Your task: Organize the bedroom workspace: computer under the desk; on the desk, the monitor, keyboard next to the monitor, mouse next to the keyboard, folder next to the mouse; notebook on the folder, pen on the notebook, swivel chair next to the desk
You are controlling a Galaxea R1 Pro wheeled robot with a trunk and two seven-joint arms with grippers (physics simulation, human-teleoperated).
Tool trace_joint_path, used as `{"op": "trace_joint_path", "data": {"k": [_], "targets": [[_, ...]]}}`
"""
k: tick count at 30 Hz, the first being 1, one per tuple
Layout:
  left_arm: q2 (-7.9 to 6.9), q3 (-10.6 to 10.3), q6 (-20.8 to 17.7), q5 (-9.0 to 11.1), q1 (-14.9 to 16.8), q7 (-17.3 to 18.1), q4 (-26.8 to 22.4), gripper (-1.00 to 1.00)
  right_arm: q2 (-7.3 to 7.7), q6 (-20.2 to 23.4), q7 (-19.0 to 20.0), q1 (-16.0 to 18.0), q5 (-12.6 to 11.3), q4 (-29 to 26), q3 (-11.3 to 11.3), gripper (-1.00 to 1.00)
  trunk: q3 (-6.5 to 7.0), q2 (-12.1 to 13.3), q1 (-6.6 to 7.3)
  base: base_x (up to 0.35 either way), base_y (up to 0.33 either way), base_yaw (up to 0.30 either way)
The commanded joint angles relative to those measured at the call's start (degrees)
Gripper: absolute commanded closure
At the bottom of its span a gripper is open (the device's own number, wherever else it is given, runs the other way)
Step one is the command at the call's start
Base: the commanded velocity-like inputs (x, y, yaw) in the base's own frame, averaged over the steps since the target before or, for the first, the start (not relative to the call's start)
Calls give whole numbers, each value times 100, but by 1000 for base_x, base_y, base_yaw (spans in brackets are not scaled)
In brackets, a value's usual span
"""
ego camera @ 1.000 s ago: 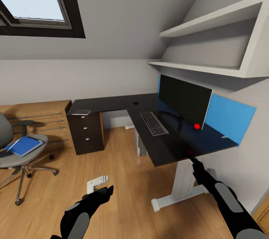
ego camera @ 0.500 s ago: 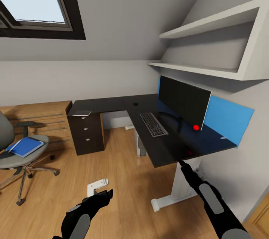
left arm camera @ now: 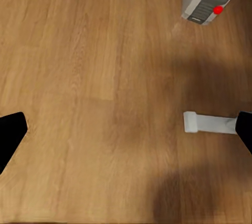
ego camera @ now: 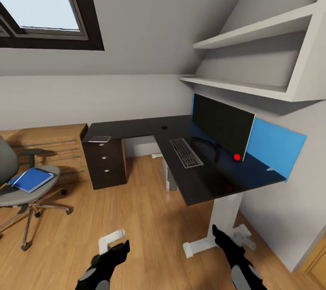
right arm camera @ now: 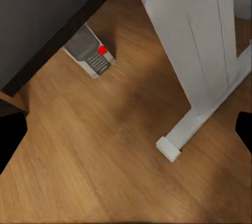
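Broadly, the desk [ego camera: 199, 186] fills the right of the room, carrying the monitor [ego camera: 222, 123] with the keyboard [ego camera: 186, 152] just beside it; the computer [ego camera: 170, 176] stands beneath; the swivel chair [ego camera: 22, 186] sits well apart at the left, the folder [ego camera: 31, 179] on its seat; both the left gripper [ego camera: 118, 249] and right gripper [ego camera: 222, 235] hang low, 2 fingers spread wide apart, holding nothing; the small white piece [ego camera: 110, 238] near the left gripper is part of the gripper itself.
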State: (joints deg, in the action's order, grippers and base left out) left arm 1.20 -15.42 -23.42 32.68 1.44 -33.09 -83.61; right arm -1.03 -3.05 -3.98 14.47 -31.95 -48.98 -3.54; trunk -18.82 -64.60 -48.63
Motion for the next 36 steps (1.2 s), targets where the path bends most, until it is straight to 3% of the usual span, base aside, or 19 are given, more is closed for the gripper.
{"op": "trace_joint_path", "data": {"k": [1,2,3,5,8,11,12,13,18,21,26,29,36], "targets": [[-16,-14,82,-29,-80,-44,0,-100,-24,-115,-10,-69,111,24,5,-100,12,37,22,0,0,0],[-34,-22,167,-106,-161,-43,9,-100,-47,-213,-13,-137,274,60,8,-100,30,77,44,0,0,0],[-63,-53,328,-270,-320,-42,51,-100,-99,-432,-20,-261,591,171,12,-100,48,117,66,0,0,0],[-87,-83,490,-433,-470,-43,159,-100,-142,-677,-24,-352,891,341,17,-100,84,198,110,0,0,0],[-132,-120,1083,-731,-714,-39,793,-100,-202,-1417,-36,-466,1505,1101,27,-100,138,318,176,0,0,0],[-143,-131,1586,-817,-775,-32,1256,-100,-216,-1987,-43,-494,1718,1682,38,-100,192,438,242,0,0,0],[-148,-137,1927,-855,-798,-28,1515,-100,-226,-2354,-46,-505,1788,2018,38,-100,210,478,264,0,0,0],[-150,-140,2228,-894,-812,-26,1717,-100,-242,-2671,-46,-512,1833,2252,39,-100,228,518,286,0,0,0],[-154,-149,2697,-1075,-831,-23,2035,-100,-340,-3190,-12,-521,1928,2580,59,-100,317,719,396,0,0,0],[-139,-168,2792,-1165,-835,-32,2285,-100,-374,-3300,11,-523,2016,2683,191,-100,371,839,461,0,0,0],[-104,-200,2849,-1257,-838,-38,2835,-100,-394,-3369,15,-524,2213,3002,798,-100,461,1040,571,0,0,0],[-98,-204,2856,-1266,-838,-39,2917,-100,-396,-3392,13,-524,2238,3068,951,-100,515,1160,637,0,0,0],[-92,-207,2852,-1264,-838,-39,2984,-100,-401,-3465,9,-524,2207,3086,1040,-100,640,1441,791,0,0,0]]}}
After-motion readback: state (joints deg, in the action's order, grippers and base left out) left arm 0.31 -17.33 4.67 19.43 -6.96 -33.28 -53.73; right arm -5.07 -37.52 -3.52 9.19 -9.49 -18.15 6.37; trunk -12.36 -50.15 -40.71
